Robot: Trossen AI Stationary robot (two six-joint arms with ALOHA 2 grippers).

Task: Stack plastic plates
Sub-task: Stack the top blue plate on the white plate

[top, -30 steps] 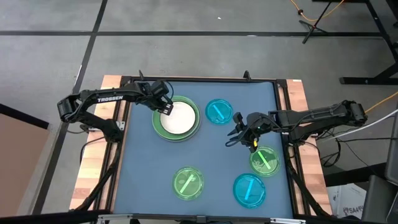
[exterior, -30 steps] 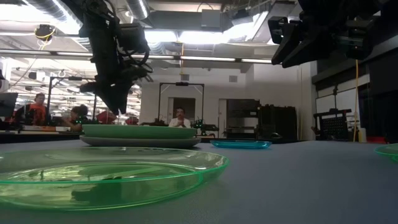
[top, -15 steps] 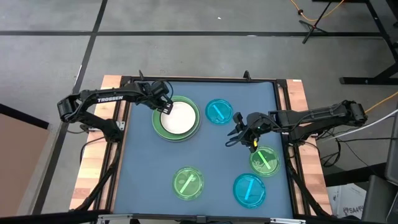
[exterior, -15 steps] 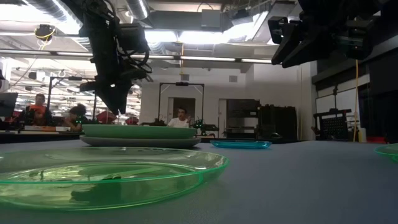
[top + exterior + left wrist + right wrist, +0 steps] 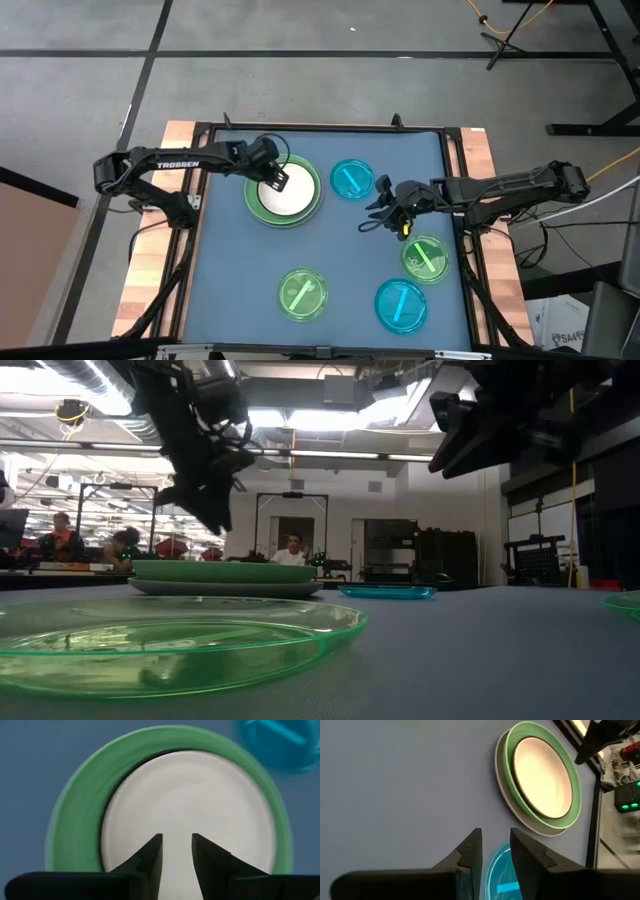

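L pincer (image 5: 272,178), nearly shut & empty, is held over white plate (image 5: 288,190) on stack; R pincer (image 5: 383,212), likewise, is poised near far blue plate (image 5: 351,178), judged next pick.

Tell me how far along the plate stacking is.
Done: a stack has the white plate on the light green. In hand: nothing; the left hand hovers over it, the right hand mid-table. Left: blue plates and green plates lie singly.
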